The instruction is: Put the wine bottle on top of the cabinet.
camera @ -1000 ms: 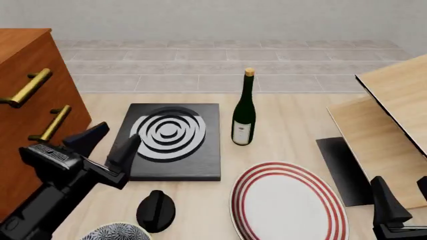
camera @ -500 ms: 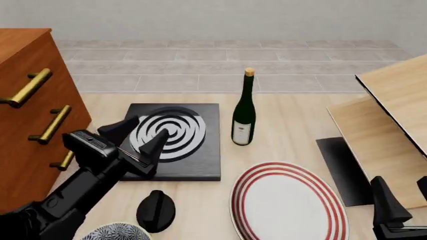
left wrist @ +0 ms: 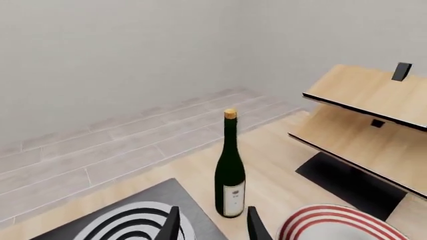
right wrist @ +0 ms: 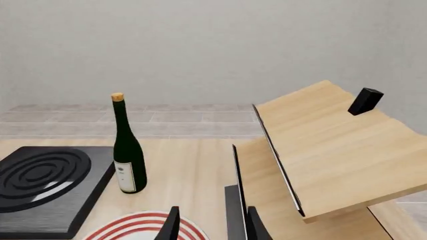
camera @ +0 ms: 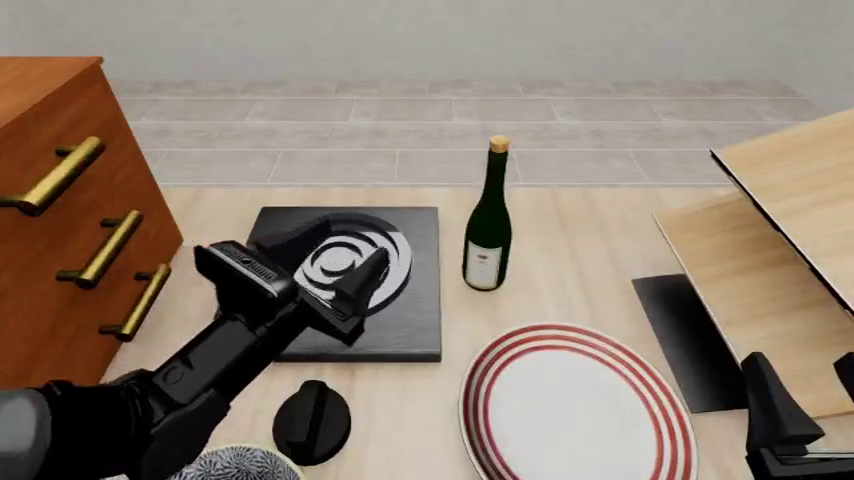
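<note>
- On the table's middle, just beside the right edge of the black slab with white rings [camera: 350, 285], the wine bottle [camera: 487, 225] stands upright, long axis vertical, cork at the top and label low on the body; nothing is touching it.
- Over that ringed slab hovers the left gripper [camera: 327, 262], its jaws spread apart and holding nothing.
- From the left gripper the bottle lies ahead and to the right, near but clearly apart; in the left wrist view the wine bottle [left wrist: 230, 172] rises almost in line with the gap between the fingertips [left wrist: 172, 227], slightly toward one side.
- Low at the front right corner, the right gripper [camera: 801, 405] sits well apart from the bottle, with the red-striped plate [camera: 577, 408] between them; its fingers look parted and empty in the right wrist view.
- By my judgement the left arm is the nearer one and better placed for the grasp.
- At the far left stands the cabinet [camera: 54, 215], its top at the upper left corner of the front view and well apart from the bottle, so the bottle would have to travel left and up, kept upright.
- A side-on grip around the body or lower neck seems what the next move calls for.
</note>
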You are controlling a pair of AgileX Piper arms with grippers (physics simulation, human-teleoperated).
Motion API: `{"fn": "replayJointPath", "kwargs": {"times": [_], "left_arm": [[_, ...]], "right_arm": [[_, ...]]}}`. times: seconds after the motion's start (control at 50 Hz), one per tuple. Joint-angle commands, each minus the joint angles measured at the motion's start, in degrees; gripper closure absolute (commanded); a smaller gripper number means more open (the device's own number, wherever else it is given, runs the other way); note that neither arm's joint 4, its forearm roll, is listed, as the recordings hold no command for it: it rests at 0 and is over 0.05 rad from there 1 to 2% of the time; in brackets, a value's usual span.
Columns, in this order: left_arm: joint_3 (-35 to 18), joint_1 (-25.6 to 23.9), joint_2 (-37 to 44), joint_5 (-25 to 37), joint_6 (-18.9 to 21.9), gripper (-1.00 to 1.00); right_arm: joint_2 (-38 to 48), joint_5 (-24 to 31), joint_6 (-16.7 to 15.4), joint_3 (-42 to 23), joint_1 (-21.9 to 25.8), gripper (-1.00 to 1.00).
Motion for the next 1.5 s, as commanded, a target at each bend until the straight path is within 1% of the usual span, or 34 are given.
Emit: {"fn": "replayJointPath", "kwargs": {"times": [0.02, 0.4, 0.64, 1.04, 1.22, 1.5], "left_arm": [[-2.92, -1.57, 4.26, -1.49, -0.10, -1.00], [-6.83, -5.39, 12.47, -4.96, 1.43, -1.00], [-9.42, -5.53, 16.51, -6.33, 0.90, -1.00], [-13.31, -5.68, 21.48, -7.89, 1.96, -1.00], [-16.32, -5.71, 25.24, -8.64, 2.33, -1.00], [-19.12, -6.46, 28.40, -9.01, 3.17, -1.00]], "right_arm": [[0.00, 0.01, 0.00, 0.00, -0.01, -1.00], [0.00, 0.00, -0.01, 0.00, 0.00, -1.00], [0.00, 0.00, 0.01, 0.00, -0.01, -1.00], [0.01, 0.01, 0.00, 0.00, 0.01, -1.00], [-0.01, -0.01, -0.02, 0.00, 0.01, -1.00], [0.01, 0.01, 0.01, 0.00, -0.01, -1.00]]}}
